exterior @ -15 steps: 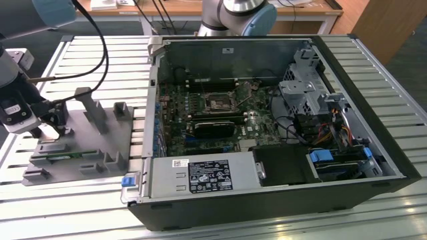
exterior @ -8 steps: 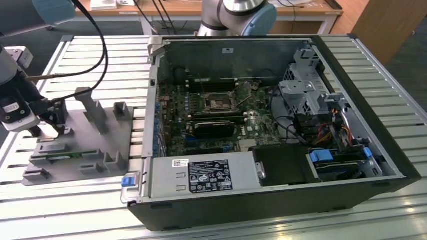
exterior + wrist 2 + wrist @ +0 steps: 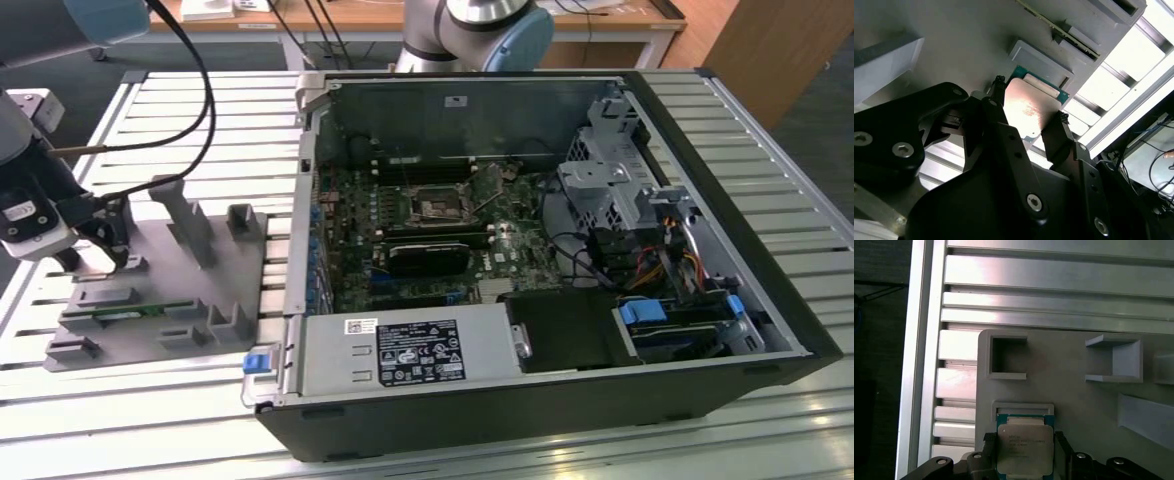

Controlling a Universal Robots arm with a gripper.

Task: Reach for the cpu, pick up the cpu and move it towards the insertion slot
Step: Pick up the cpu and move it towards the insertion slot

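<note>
The gripper (image 3: 1030,100) is narrowed onto one cpu (image 3: 1025,452). Its two black fingers (image 3: 1004,130) press against opposite edges of the chip, as both wrist views show. The cpu lies flat, silvery top up with a green rim showing. It sits in a shallow framed recess of the grey holder (image 3: 167,285), and whether it has left the recess floor cannot be told.

In the first wrist view, two open-sided bracket pockets (image 3: 1006,357) rise from the same holder beyond the chip.

In the exterior view, the gripper stands at the exterior view's left, at mid-height, over the far-left part of the holder. One narrow green circuit strip (image 3: 123,313) lies in a groove just below it.

Well apart, toward the middle of that frame, one open black computer case (image 3: 534,420) lies on its side. The one insertion slot (image 3: 438,205), a dark square in a silvery frame, sits on the board inside. One long black card (image 3: 427,258) lies just below the slot.

Holder and case rest on a table of silvery aluminium slats (image 3: 160,400). Two dark cables (image 3: 200,90) hang down at the upper left. At the top of the frame stand a second arm's grey base (image 3: 474,30) and a wooden desk (image 3: 627,15).
</note>
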